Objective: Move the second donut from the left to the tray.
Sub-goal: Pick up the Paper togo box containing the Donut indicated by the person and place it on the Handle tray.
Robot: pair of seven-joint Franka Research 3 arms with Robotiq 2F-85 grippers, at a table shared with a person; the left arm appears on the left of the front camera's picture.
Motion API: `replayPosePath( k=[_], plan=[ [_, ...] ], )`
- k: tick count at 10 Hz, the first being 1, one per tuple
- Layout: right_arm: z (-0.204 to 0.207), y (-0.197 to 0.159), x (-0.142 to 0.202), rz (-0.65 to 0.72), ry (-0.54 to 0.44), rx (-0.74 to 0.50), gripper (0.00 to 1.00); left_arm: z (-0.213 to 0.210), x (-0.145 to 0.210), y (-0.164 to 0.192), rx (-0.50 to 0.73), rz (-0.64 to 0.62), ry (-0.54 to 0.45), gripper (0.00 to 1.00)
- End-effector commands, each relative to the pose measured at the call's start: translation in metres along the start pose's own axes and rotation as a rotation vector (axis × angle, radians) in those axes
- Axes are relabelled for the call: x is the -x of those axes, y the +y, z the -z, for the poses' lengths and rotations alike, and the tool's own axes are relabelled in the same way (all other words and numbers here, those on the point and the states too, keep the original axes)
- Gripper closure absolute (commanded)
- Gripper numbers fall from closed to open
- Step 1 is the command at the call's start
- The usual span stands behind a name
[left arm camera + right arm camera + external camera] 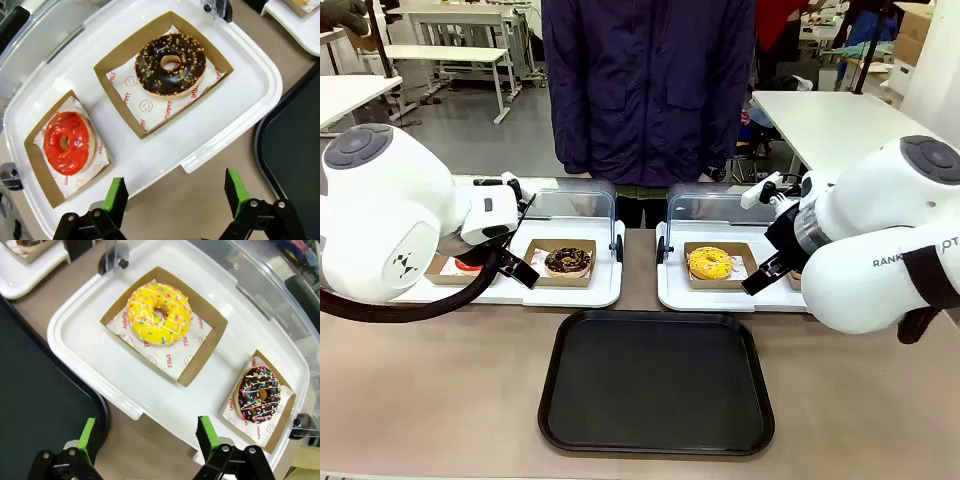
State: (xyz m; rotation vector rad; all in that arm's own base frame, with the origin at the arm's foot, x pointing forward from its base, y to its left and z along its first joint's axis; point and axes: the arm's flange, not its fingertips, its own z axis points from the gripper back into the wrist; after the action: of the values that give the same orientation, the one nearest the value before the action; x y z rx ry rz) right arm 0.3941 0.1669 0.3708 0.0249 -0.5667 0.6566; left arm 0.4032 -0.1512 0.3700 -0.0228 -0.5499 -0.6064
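Left wrist view looks straight down on the second donut from the left (pixel 171 64), dark icing with pale flecks, sitting in its cardboard holder (pixel 114 95) on the left white tray (pixel 240 100), with the red-glazed donut (pixel 66 142) beside it. The left gripper (pixel 176 194) hangs open and empty over that white tray's near rim, short of the donut.

The step in hand looks like the approach. To do it well, the gripper should travel forward until the pads straddle the ring or one holder wall. The holder lies cornerwise to the fingers, so a small wrist turn would square them up. The icing is probably soft, so the squeeze wants to be light and low on the sides. Then it should lift high enough to clear the white rim before carrying across to the tray (pixel 655 385), which lies bare on the tabletop (pixel 440 380) just in front.

The front view gives what the wrist cameras lack: the row order, the clear lids raised at the far side, and the person (pixel 645 90) standing behind. The right wrist view adds the yellow donut (pixel 159 314) and the sprinkled chocolate donut (pixel 259 394), with the right gripper (pixel 147 435) open and empty above them.
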Motion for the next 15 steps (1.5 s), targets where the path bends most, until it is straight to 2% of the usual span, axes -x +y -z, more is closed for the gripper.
replayPosePath(
  k=[1,12,15],
  plan=[
    [0.000,0.000,0.000,0.000,0.000,0.000,0.00,0.000,0.000,0.000,0.000,0.000,0.000,0.00],
    [0.000,0.000,0.000,-0.001,0.000,0.000,0.00,0.000,0.000,0.000,0.000,0.000,0.000,0.00],
    [-0.086,-0.093,-0.023,0.097,-0.094,-0.130,0.00,-0.056,-0.036,0.044,0.066,0.081,0.010,0.00]
  ],
)
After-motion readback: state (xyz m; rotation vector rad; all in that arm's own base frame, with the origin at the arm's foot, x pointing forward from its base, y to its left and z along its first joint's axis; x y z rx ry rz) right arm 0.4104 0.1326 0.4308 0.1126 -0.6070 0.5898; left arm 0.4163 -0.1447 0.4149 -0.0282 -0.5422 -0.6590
